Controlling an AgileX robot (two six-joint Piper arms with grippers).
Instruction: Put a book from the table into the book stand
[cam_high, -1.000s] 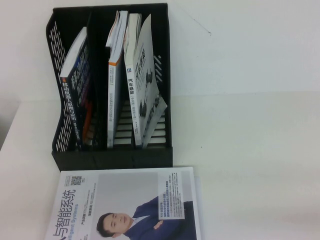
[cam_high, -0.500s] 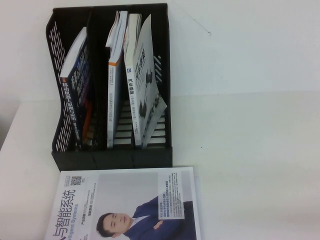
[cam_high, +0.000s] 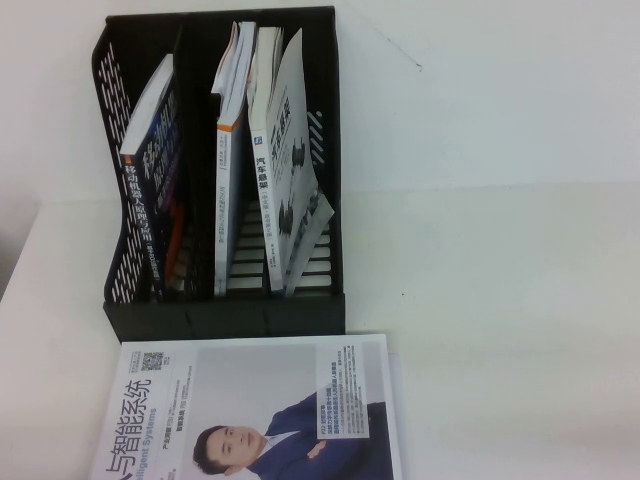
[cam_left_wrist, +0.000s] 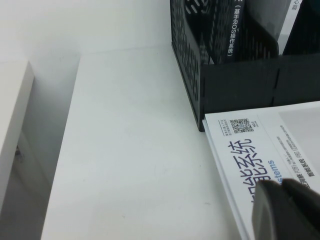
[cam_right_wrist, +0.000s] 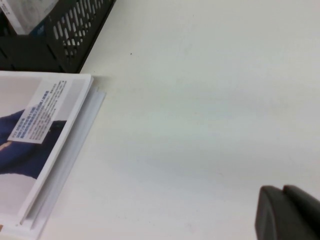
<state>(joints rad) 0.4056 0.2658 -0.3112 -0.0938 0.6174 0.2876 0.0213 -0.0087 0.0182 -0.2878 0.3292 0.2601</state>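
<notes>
Over the white-cover book on the table hovers the left gripper, closed on nothing; right gripper, also closed, sits well aside. Ahead, the book already stands spine-out in the book stand.

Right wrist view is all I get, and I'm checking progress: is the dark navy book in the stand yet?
Observer: Yes, the book leans in the book stand's left slot.
Operator: What else is in it?
Observer: White books in the middle and right slots.
Operator: Where are the arms?
Observer: The left end effector is above the white-cover book lying flat on the table before the stand; the right end effector is above bare table to its right.
</notes>
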